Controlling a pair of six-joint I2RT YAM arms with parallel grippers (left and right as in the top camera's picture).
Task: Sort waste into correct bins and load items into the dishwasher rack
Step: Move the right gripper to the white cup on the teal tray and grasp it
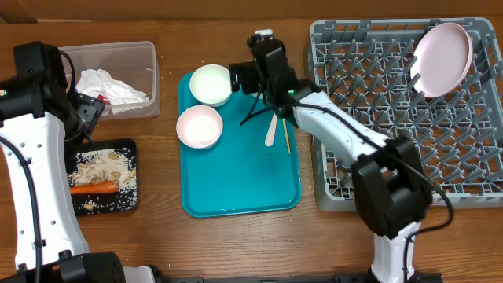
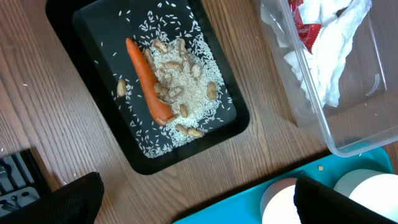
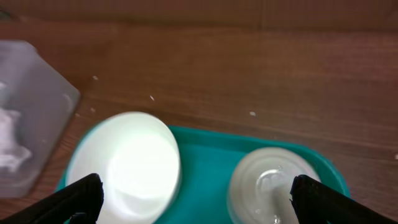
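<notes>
The right gripper (image 3: 196, 196) hung wide open and empty over the middle of the teal tray's upper edge, above a bowl (image 3: 127, 165) and the small cup (image 3: 270, 183). The left gripper (image 2: 199, 193), also open and empty, hovered at the left between the clear tub (image 1: 149, 79) of napkins (image 1: 106, 85) and the black tray (image 2: 87, 56), which held the carrot (image 2: 146, 78) and rice (image 2: 196, 102). The plate (image 1: 442, 47) leaned in the upper right corner of the rack (image 1: 471, 157).

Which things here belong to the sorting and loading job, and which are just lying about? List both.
Job: napkins, red wrapper, carrot, rice scraps, clear tub, black tray, upper bowl, lower bowl, small cup, spoon, chopstick, plate, rack.
Lying about: teal tray, only carrying dishes.
</notes>
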